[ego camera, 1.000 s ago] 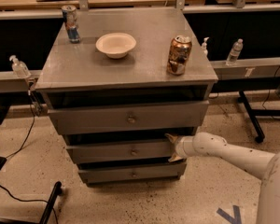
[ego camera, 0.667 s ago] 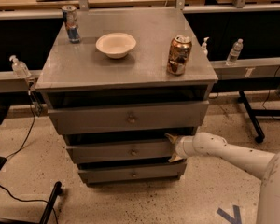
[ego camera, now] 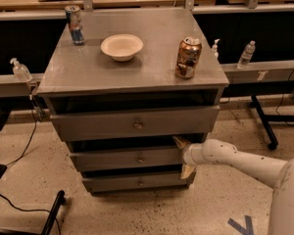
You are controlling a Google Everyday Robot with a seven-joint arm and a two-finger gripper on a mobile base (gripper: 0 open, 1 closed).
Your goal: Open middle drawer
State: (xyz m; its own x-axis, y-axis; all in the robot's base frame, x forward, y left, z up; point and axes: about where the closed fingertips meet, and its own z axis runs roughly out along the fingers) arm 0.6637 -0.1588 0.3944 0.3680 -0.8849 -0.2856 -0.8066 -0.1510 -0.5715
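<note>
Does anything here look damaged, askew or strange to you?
The brown can at the right front of the cabinet top looks dented. The hand is at the right end of the middle drawer, away from its central knob.

On the counter point(ego camera: 88, 75) stood a blue can point(ego camera: 74, 24), a white bowl point(ego camera: 121, 47) and a brown can point(ego camera: 188, 58); the tool point(ego camera: 184, 156) hung, fingers apart, low at its front right corner.
</note>
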